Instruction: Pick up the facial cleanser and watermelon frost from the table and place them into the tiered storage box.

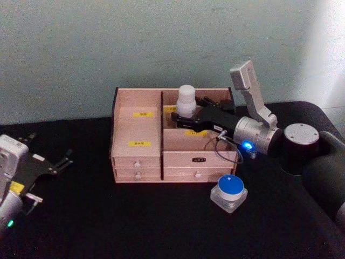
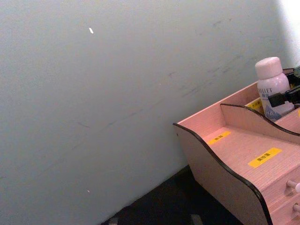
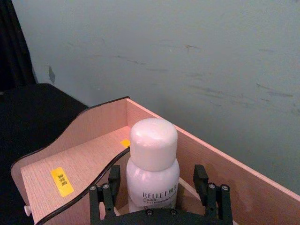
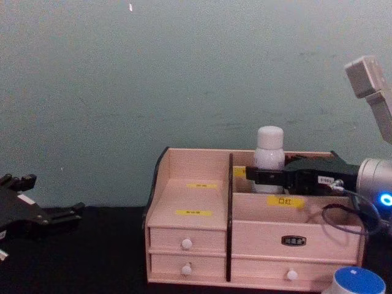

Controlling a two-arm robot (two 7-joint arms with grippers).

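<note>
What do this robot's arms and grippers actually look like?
Both arms end in black, two-fingered grippers: the left gripper and right gripper, with small screws showing. The right arm has a silver-grey wrist with a blue light, a thin looping black cable and a dark rounded joint. The left arm is pale grey, with a yellow sticker and green light.

Storage box [image 1: 135, 135] centred on the surface [image 1: 108, 221], bottle [image 1: 186, 100] in its rear right compartment, right gripper [image 1: 186, 110] around the bottle, jar [image 1: 229, 192] just before the box's right corner.
</note>
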